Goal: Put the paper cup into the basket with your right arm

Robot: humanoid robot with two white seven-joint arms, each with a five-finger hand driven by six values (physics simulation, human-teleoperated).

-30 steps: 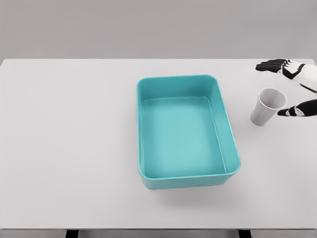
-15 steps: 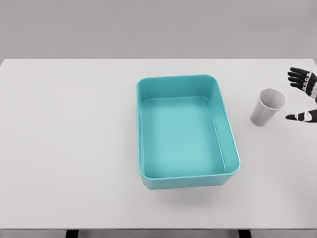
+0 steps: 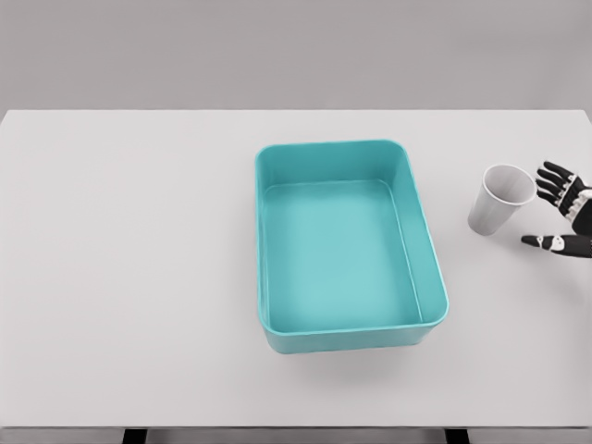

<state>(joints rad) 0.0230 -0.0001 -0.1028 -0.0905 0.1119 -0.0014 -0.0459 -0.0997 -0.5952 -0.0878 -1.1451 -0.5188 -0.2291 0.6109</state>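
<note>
A white paper cup (image 3: 499, 198) stands upright on the white table, to the right of the teal basket (image 3: 425, 259). The basket is empty. My right hand (image 3: 553, 205) comes in at the right edge, just right of the cup and apart from it. Its fingers (image 3: 551, 176) are spread and its thumb (image 3: 544, 242) points toward the cup, holding nothing. Most of the hand and arm is cut off by the picture's edge. The left arm does not show.
The white table (image 3: 139, 277) spans the width of the view, with its front edge at the bottom. The basket sits near the middle, its long side running away from me.
My right hand pulled back toward the right edge, then dropped lower and came nearer the cup again. The cup and basket have not moved.
</note>
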